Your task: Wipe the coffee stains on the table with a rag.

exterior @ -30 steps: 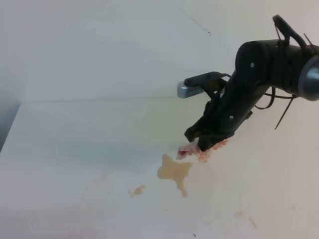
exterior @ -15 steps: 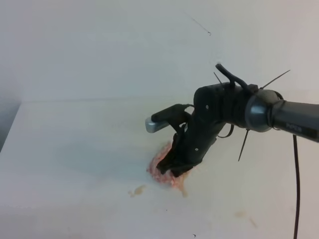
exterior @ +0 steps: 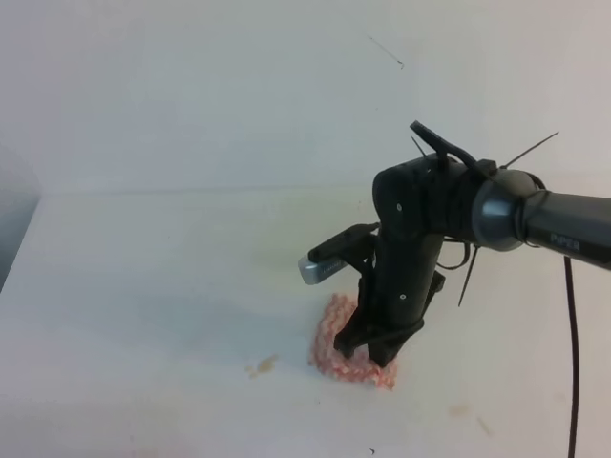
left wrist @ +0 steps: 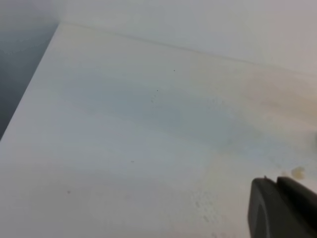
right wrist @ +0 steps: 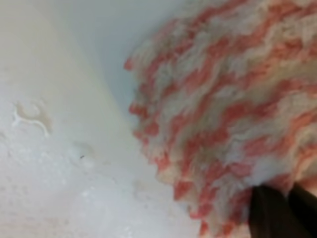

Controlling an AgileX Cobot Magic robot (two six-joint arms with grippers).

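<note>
Flanking the rag (exterior: 348, 351) under right hand (exterior: 374, 351): small coffee stains (exterior: 262, 364).

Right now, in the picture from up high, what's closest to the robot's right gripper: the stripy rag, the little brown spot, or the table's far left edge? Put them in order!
From the right gripper:
1. The rag, right under it, pressed onto the table.
2. The small coffee spot, to the left of the rag.
3. The table's far left edge, way off to the left.
</note>
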